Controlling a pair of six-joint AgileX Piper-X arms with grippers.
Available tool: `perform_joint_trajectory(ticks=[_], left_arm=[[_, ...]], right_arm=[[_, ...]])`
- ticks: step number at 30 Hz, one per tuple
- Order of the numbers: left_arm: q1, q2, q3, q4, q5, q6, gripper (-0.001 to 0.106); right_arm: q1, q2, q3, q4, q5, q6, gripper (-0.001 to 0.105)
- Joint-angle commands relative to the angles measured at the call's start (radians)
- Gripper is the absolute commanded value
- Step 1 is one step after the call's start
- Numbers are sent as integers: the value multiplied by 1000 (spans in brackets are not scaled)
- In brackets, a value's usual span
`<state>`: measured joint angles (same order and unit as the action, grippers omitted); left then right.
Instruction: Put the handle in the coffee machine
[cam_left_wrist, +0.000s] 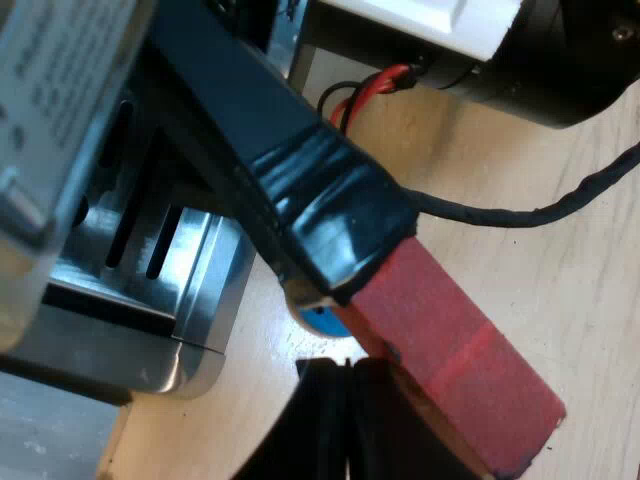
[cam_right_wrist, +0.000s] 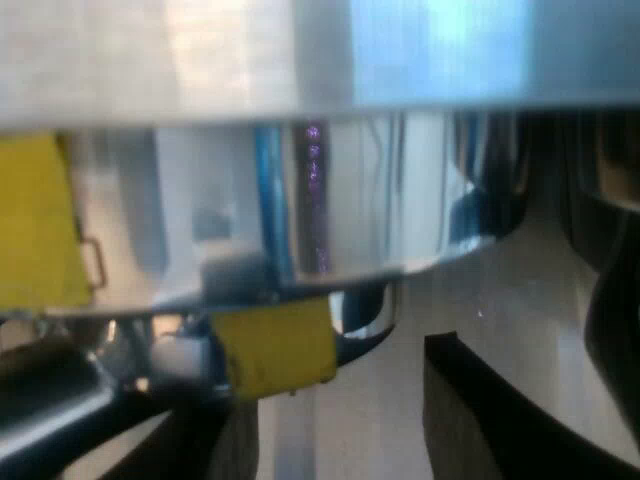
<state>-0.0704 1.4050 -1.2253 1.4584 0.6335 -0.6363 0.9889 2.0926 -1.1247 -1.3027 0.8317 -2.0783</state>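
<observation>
Red-tipped handle (cam_left_wrist: 330, 210), left view, probably machine (cam_right_wrist: 320, 60), right

Bright, even light is cast on the tabletop (cam_left_wrist: 570, 320), and soft glare is caught on the handle (cam_left_wrist: 330, 205). White and bluish reflections are spread across the espresso machine (cam_right_wrist: 400, 60).

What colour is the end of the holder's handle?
Red: handle end; clearest in the left wrist view.

A light wooden desk (cam_left_wrist: 560, 300) carries a blue tamper (cam_left_wrist: 322, 320), mostly covered, only a sliver showing.
</observation>
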Motion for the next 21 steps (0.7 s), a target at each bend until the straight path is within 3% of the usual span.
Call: perform_joint_trajectory(ticks=[1,12,21], left_arm=[[-51,-2,2,61,81,7,1],[-13,-8,2,75,75,13,1],[-13,-8,2,75,75,17,1]], right_arm=[[3,-50,-25,-54,-71,-6,43],[6,-50,-25,78,-71,3,43],[18,-84,-11,320,-89,101,43]])
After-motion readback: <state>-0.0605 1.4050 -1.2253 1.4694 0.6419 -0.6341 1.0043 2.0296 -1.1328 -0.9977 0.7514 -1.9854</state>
